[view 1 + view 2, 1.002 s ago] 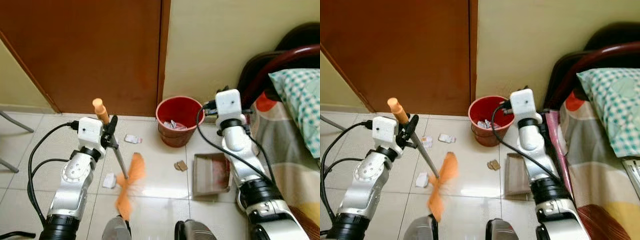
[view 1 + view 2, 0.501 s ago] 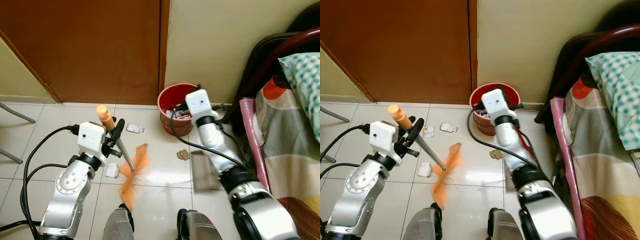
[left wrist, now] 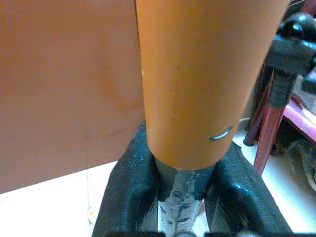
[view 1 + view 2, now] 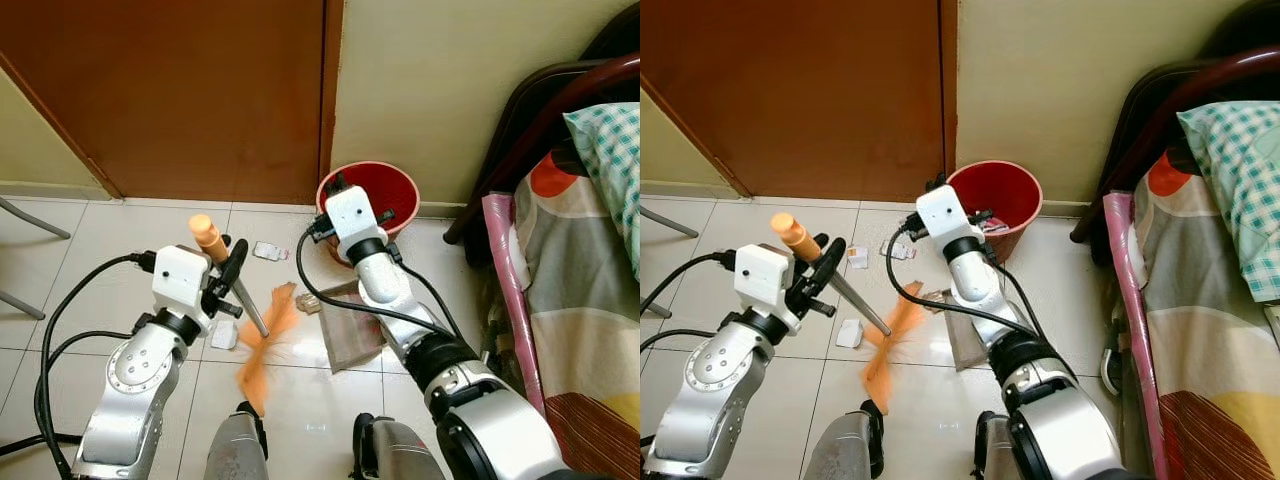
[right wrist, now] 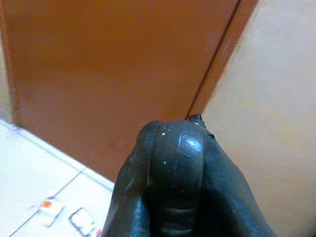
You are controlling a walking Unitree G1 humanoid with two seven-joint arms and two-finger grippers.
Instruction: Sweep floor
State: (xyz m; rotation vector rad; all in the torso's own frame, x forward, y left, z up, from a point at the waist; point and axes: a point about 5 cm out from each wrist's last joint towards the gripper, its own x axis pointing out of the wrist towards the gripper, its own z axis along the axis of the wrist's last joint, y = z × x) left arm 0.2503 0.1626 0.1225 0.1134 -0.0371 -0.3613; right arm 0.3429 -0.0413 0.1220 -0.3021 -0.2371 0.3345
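Dustpan [image 4: 352,330] shifted toward broom [image 4: 265,340], left pincer [image 3: 180,197] pinching broom, tiled floor [image 4: 90,250].

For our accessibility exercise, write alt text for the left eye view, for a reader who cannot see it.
The robot's left end effector grips an orange-bristled broom over a tiled floor, beside a dustpan under its right arm. Paper scraps lie near a red bin by a brown door.

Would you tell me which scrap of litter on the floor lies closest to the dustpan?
The brown scrap, touching the dustpan's front corner beside the broom bristles; the white wrappers lie farther left.
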